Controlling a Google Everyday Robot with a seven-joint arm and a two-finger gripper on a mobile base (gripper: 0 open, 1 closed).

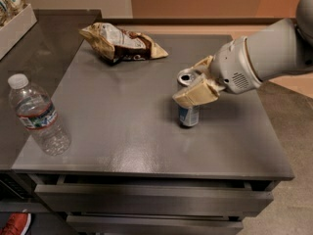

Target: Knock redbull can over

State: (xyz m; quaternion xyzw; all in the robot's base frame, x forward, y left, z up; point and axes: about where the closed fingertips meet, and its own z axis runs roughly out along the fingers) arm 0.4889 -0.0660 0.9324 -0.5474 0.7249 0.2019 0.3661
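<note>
Can point(189, 114) upright right of centre on table point(122, 131), tool point(188, 82) closing, tan fingers point(195, 94) straddling can's top, bottle point(39, 119) standing near left edge, bag point(122, 43) at back.

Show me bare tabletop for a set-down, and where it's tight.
Widest bare patch: table centre, between the water bottle at the left edge and the redbull can. Also bare: the strip along the front edge. Tight: right of centre, with the tool at the can's top and the arm above that side. The chip bag takes the back.
</note>
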